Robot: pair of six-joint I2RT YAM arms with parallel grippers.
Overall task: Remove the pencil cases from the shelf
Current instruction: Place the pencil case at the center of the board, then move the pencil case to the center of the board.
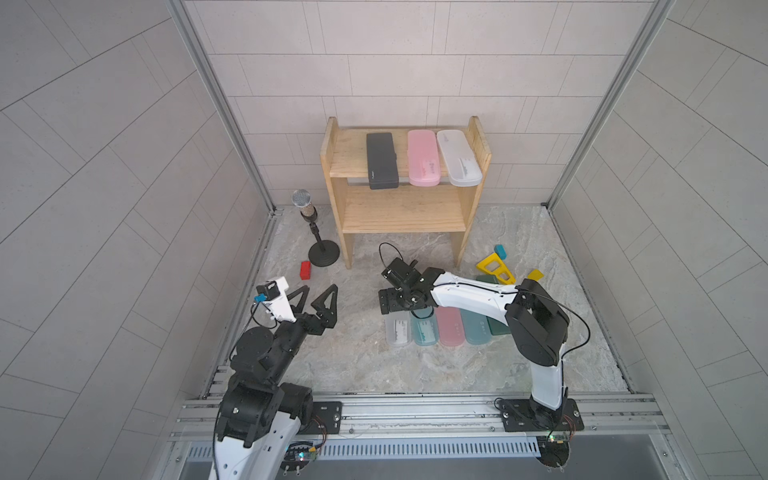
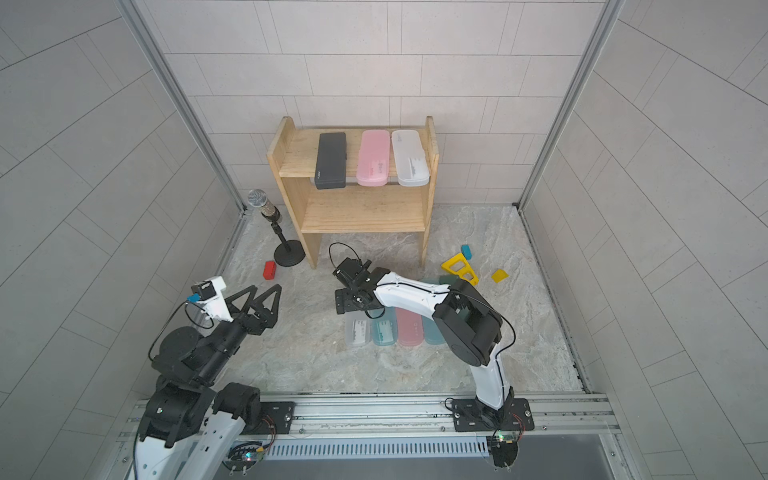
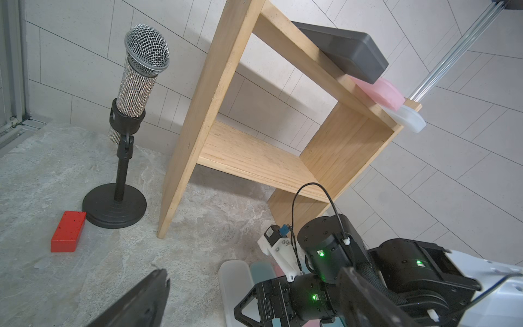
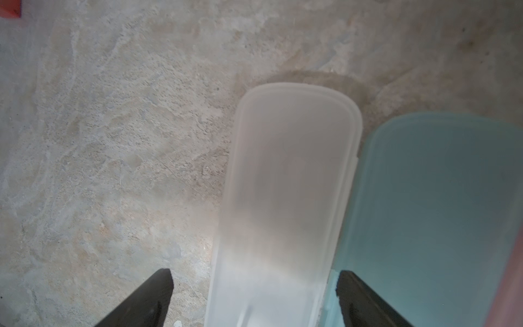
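Pine shelf (image 1: pixel 403 212) – blk case (image 1: pixel 382 161), pink case (image 1: pixel 424 158), frosted case (image 1: pixel 459 158)

A mesh-headed mic (image 1: pixel 302 199) tilts on a black round-based stand (image 1: pixel 323 253) at the back left of the marbled table (image 1: pixel 374 374). A red block (image 1: pixel 305 270) lies just beside the base. Well apart, to the right, lies a yellow triangular frame (image 1: pixel 494 268) — a teal block (image 1: pixel 501 250) at its far corner, a small yellow wedge (image 1: pixel 535 274) near it.
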